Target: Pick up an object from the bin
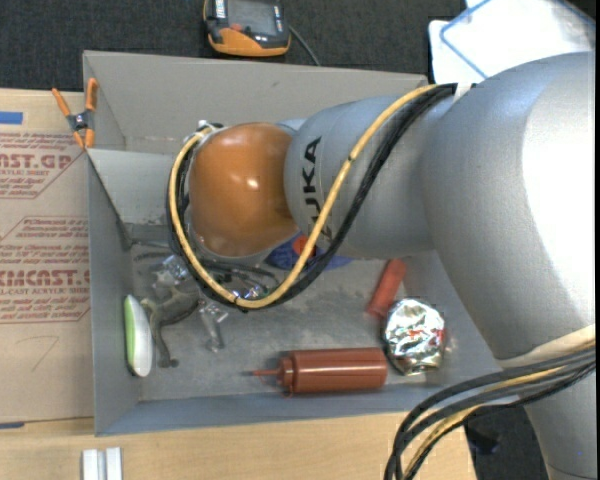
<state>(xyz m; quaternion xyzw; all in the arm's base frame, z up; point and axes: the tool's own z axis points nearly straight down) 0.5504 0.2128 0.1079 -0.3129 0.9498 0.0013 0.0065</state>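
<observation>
One grey arm (460, 198), its wrist under a round orange cover (240, 188), reaches over the grey bin (110, 198) from the right. Its gripper (212, 313) sits low under that cover, at the left-middle of the floor, over a small tangle of grey metal bits (170, 286). Whether the claw is spread, pressed together or pinching anything cannot be told.

One brown squeeze bottle (332, 370) with a thin nozzle lies on its side along the near wall. One crumpled foil ball (414, 336) sits just right of it. One white and green stick (137, 335) lies by the left wall. One short red tube (387, 284) lies above the foil. One blue scrap (284, 258) peeks from under the arm.
</observation>
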